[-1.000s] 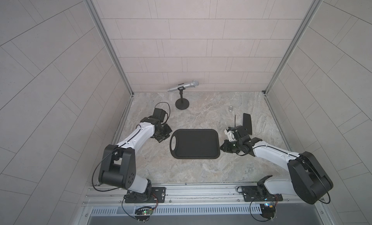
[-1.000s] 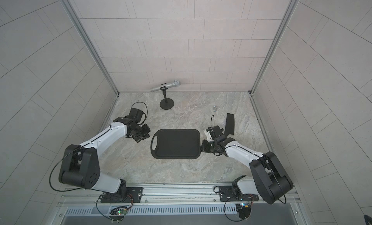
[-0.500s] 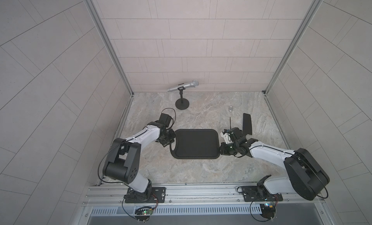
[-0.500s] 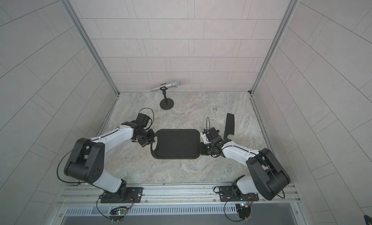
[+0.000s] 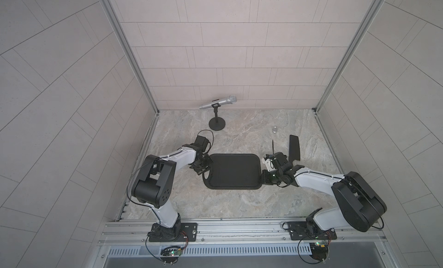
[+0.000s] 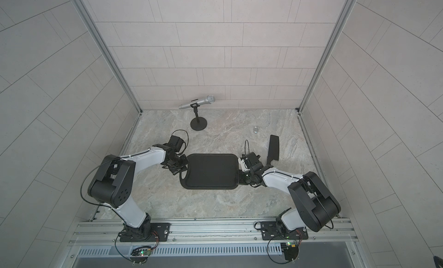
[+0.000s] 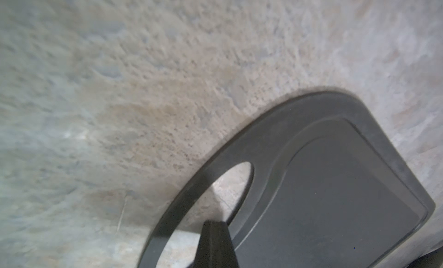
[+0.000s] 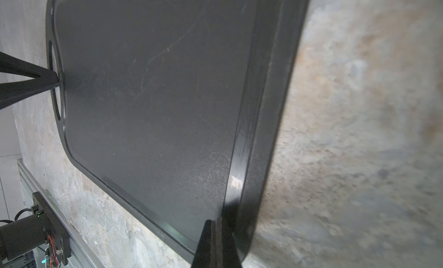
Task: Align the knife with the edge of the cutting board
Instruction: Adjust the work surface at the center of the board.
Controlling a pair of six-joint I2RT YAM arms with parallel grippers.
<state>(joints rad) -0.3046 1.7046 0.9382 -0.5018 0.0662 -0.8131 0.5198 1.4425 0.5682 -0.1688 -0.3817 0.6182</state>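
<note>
At the middle of the tabletop point(image 5: 239, 206), the cutting board point(image 5: 231, 170) is being touched at both short ends. The left gripper point(image 7: 213, 233), fingers pressed together on nothing, is being held at the handle hole at the board's 9 o'clock end. The right gripper point(image 8: 215, 238), likewise closed and empty, is being set on the rim near 4 o'clock. The knife point(image 5: 294, 148) is being left on the tabletop at 2 o'clock, apart from the board and slightly slanted to its edge, so the aligning itself is judged not yet begun.
</note>
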